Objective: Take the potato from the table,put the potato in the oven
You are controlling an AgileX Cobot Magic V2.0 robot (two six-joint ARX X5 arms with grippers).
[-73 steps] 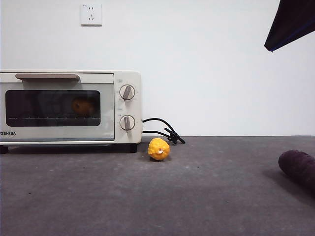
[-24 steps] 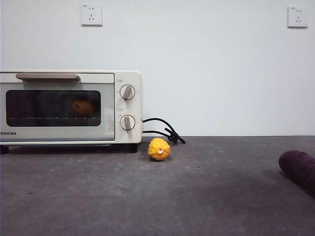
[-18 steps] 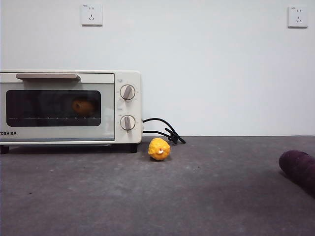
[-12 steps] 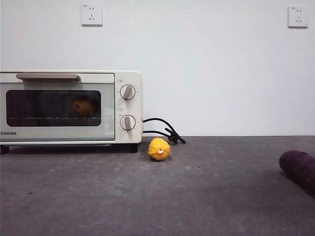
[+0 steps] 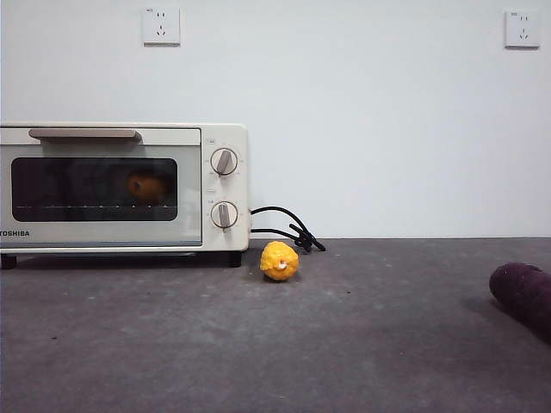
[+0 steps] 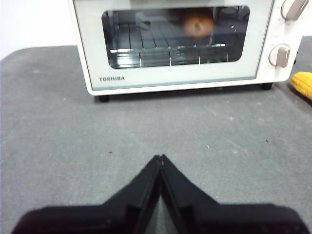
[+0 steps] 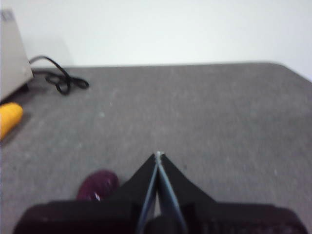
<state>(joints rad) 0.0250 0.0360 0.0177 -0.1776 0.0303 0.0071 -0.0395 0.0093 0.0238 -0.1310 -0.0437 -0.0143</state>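
Small orange-brown potato (image 5: 146, 187) on the rack inside the cream-white Toshiba toaster oven (image 5: 215, 138), glass door closed, yellow corn cob at the oven's 4 o'clock on the dark grey table (image 5: 344, 344), left gripper (image 6: 160, 158) and right gripper (image 7: 158, 156) both pressed together, empty.

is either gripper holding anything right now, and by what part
Nothing is held: the left gripper and right gripper are both shut and empty.
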